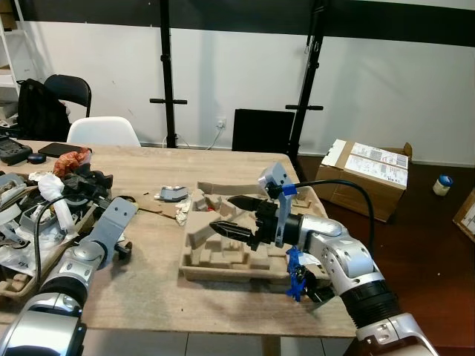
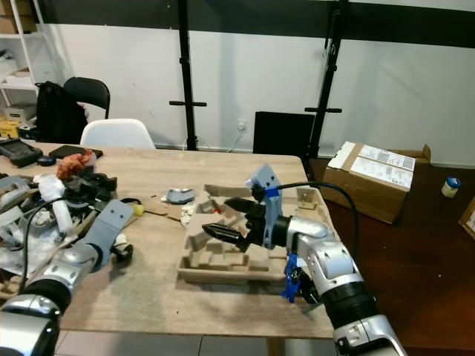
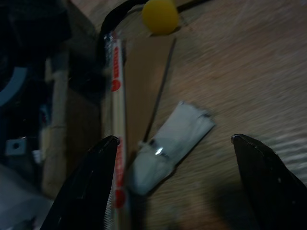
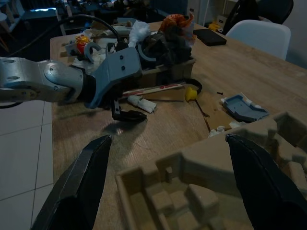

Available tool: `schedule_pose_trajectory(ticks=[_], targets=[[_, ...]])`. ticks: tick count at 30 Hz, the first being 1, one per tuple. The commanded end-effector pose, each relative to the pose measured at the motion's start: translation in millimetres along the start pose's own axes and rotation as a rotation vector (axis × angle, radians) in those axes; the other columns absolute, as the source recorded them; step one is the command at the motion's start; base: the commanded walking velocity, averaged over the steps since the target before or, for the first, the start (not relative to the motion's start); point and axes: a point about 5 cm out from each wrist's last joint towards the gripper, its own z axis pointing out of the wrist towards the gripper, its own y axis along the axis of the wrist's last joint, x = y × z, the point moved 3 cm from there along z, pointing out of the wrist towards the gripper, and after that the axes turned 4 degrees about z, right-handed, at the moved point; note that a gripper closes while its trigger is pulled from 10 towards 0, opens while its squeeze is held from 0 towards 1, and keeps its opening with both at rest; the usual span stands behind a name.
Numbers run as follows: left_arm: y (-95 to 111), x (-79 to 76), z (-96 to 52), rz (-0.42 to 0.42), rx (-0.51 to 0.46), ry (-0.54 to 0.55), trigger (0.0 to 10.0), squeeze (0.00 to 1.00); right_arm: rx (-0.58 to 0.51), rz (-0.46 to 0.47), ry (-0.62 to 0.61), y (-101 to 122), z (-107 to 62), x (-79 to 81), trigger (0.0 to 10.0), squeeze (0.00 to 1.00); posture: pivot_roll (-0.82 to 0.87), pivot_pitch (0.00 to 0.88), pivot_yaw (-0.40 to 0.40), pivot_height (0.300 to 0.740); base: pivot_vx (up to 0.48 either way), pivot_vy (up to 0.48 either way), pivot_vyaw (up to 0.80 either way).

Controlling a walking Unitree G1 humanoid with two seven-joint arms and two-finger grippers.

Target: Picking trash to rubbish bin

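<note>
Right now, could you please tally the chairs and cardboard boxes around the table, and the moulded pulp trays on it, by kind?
Chairs: 2, a white chair and a black chair
Cardboard boxes: 1 in full view, the cardboard box on the floor
Moulded pulp trays: 2, the pulp tray under the right gripper and the one full of clutter at the left
Total: 5

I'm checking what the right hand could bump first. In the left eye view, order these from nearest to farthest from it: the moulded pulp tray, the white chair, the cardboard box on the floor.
From the right hand:
1. Moulded pulp tray: directly beneath the open fingers, on the table.
2. Cardboard box: on the floor, to the robot's right beyond the table.
3. White chair: behind the table's far edge, to the left.
</note>
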Motion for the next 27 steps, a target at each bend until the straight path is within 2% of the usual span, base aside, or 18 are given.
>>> schedule_pose_trajectory(ticks=[1,4,6,7,9,10,11,15,23,26,27], targets=[[-13,3.6,-1.8,0.031,0.061,-0.005,10.0,0.0,0.0,-0.005,0.0,1,-2.1,-0.2,10.0,0.0,0.09,0.0,-0.039,0.74,0.0,0.0,0.0],[-17,4.5,-2.7,0.024,0.077,-0.015,10.0,0.0,0.001,-0.006,0.001,2,-2.4,-0.3,10.0,0.0,0.09,0.0,-0.039,0.74,0.0,0.0,0.0],[-20,1.0,-3.1,-0.017,0.081,-0.054,10.0,0.0,0.001,-0.013,0.006,2,-2.3,0.2,10.0,0.0,0.09,0.0,-0.04,0.74,0.0,0.0,0.0],[-18,-1.3,-2.9,-0.029,0.067,-0.081,5.1,0.0,0.001,-0.017,0.007,3,-2.1,-0.1,10.0,0.0,0.09,0.0,-0.041,0.74,0.0,0.0,0.0],[-16,-2.6,-2.7,-0.034,0.055,-0.097,5.1,0.0,0.001,-0.019,0.008,4,-1.9,-0.3,10.0,0.0,0.09,0.0,-0.041,0.74,0.0,0.0,0.0],[-13,-3.8,-2.6,-0.037,0.042,-0.111,1.5,0.0,0.001,-0.021,0.007,4,-2.0,-0.7,10.0,0.0,0.09,0.0,-0.042,0.74,0.0,0.0,0.0],[-12,-4.8,-2.5,-0.033,0.034,-0.125,0.0,0.0,0.001,-0.021,0.005,5,-2.0,-1.2,10.0,0.0,0.09,0.0,-0.043,0.74,0.0,0.0,0.0],[-10,-5.6,-2.9,0.024,0.031,-0.149,0.0,0.0,0.003,-0.023,-0.004,5,-2.3,-2.8,10.0,0.0,0.09,0.0,-0.043,0.74,0.0,0.0,0.0],[-6,-0.1,-3.3,0.013,0.013,-0.135,0.0,0.0,0.0,-0.021,-0.018,5,-2.8,-5.0,10.0,0.0,0.09,0.0,-0.042,0.74,0.0,0.0,0.0],[1,5.0,-3.6,-0.066,-0.026,-0.125,0.0,0.0,-0.006,-0.019,-0.028,6,-2.8,-6.3,10.0,0.0,0.09,0.0,-0.04,0.74,0.0,0.0,0.0],[7,6.4,-3.7,-0.136,-0.058,-0.131,0.0,0.0,-0.01,-0.018,-0.033,6,-2.8,-7.1,10.0,0.0,0.09,0.0,-0.036,0.74,0.0,0.0,0.0]])
